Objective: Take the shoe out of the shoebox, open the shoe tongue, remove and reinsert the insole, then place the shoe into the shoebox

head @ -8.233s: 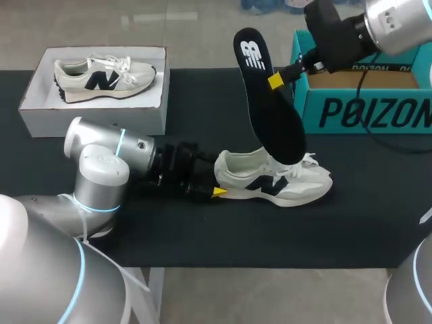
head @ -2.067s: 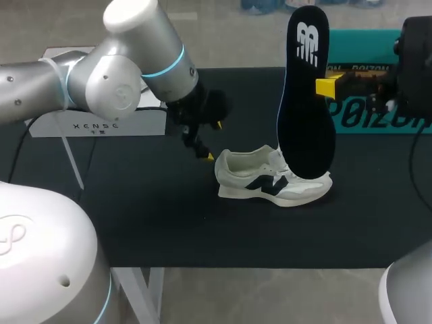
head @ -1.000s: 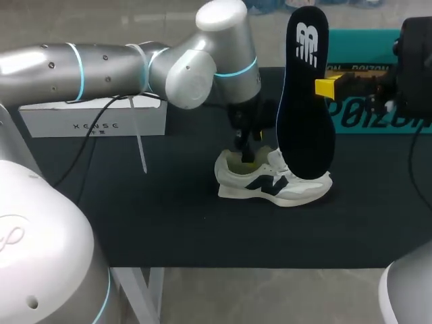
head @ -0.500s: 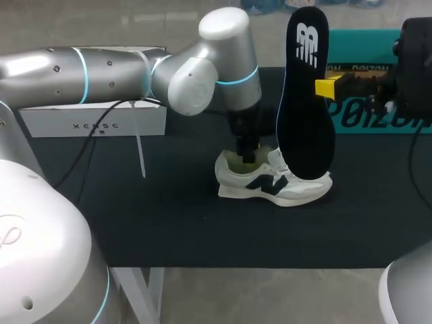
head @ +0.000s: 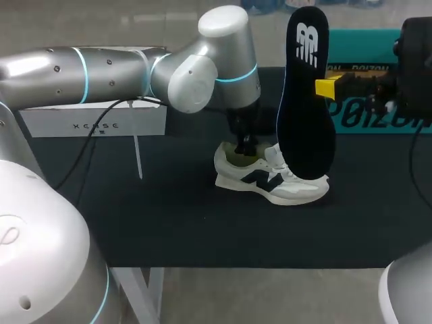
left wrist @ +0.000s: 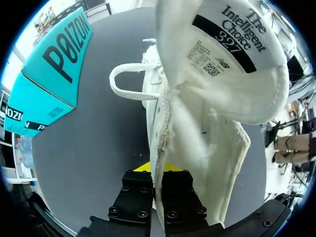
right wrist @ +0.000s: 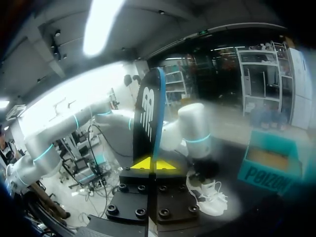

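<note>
A white sneaker (head: 270,181) with a dark logo lies on its sole on the black table mat. My left gripper (head: 244,146) comes down onto the shoe's heel opening. In the left wrist view that gripper (left wrist: 157,174) is shut on the shoe's collar wall (left wrist: 163,123), with the labelled tongue (left wrist: 232,44) ahead of it. My right gripper (head: 329,87) is shut on the edge of the black insole (head: 305,94), which hangs upright with its toe end just over the shoe's laces. The right wrist view has the insole (right wrist: 148,116) rising from between the right gripper's (right wrist: 154,164) yellow tips, with the sneaker (right wrist: 210,191) below.
The teal shoebox (head: 378,108) stands at the back right, behind the insole and my right arm. A white box (head: 94,125) sits at the back left, partly hidden by my left arm. Bare mat (head: 169,223) lies in front of the shoe.
My left gripper has dropped into the heel opening and shut on the shoe's collar. The shoe has shifted slightly to the left. The right arm and insole have moved up.
</note>
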`<state>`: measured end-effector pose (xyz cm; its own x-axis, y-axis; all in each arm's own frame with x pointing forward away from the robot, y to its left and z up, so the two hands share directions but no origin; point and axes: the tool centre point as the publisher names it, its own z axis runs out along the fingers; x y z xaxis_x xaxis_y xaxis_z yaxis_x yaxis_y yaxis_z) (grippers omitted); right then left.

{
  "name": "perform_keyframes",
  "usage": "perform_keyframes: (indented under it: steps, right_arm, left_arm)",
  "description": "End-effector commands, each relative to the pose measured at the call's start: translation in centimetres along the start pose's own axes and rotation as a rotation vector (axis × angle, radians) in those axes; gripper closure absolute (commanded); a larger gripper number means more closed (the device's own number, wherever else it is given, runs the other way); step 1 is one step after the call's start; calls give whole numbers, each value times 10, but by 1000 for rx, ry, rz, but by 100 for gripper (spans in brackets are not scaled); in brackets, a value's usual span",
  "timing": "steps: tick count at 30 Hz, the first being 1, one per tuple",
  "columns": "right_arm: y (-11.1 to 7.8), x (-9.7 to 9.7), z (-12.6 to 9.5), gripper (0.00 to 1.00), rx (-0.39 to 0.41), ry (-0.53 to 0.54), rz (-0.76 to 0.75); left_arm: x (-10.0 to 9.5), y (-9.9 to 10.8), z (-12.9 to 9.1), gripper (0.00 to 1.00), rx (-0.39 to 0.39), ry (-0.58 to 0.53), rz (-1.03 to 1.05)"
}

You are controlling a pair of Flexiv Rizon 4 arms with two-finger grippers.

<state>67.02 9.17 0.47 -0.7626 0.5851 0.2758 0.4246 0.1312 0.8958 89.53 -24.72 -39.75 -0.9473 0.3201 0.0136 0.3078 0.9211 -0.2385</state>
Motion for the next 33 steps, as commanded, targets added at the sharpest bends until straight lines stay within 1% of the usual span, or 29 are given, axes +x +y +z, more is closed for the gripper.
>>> perform_keyframes:
  steps: [1,2,3,5,6,7,8,10,12,13,15,16,17,18,23,25,27,28,33]
  right_arm:
    - [2,-1,5,100,2,0,1]
    - [2,-1,5,100,2,0,1]
    - [2,-1,5,100,2,0,1]
    - [2,-1,5,100,2,0,1]
    - [2,-1,5,100,2,0,1]
    - [2,-1,5,100,2,0,1]
    - [2,-1,5,100,2,0,1]
    - [2,-1,5,100,2,0,1]
    - [2,-1,5,100,2,0,1]
    - [2,-1,5,100,2,0,1]
    - [2,-1,5,100,2,0,1]
    - [2,-1,5,100,2,0,1]
    - [2,-1,5,100,2,0,1]
    - [2,-1,5,100,2,0,1]
    - [2,-1,5,100,2,0,1]
    - [2,-1,5,100,2,0,1]
    - [2,-1,5,100,2,0,1]
    - [2,-1,5,100,2,0,1]
    - [2,-1,5,100,2,0,1]
  left_arm:
    - [-9,6,-13,100,18,14,48]
    - [-10,5,-17,100,23,16,60]
    - [-13,6,-20,100,-2,3,73]
    - [-17,4,-29,100,48,26,116]
    - [-18,4,-34,100,33,22,133]
    - [-21,3,-37,100,48,36,168]
    - [-22,1,-41,100,85,54,216]
    - [-28,-2,-48,100,35,53,284]
    - [-33,-7,-53,100,52,94,376]
    - [-36,-8,-54,100,20,102,415]
    - [-41,-12,-56,100,-9,131,526]
    - [-44,-13,-55,100,-55,132,574]
    - [-45,-15,-53,100,-85,151,638]
    - [-46,-17,-53,100,-72,154,686]
    - [-50,-32,-44,100,-156,192,889]
    - [-49,-40,-40,100,-167,191,955]
    - [-49,-46,-34,100,-206,193,1025]
    - [-49,-49,-32,100,-200,200,1048]
    - [-50,-59,-20,100,-220,227,1174]
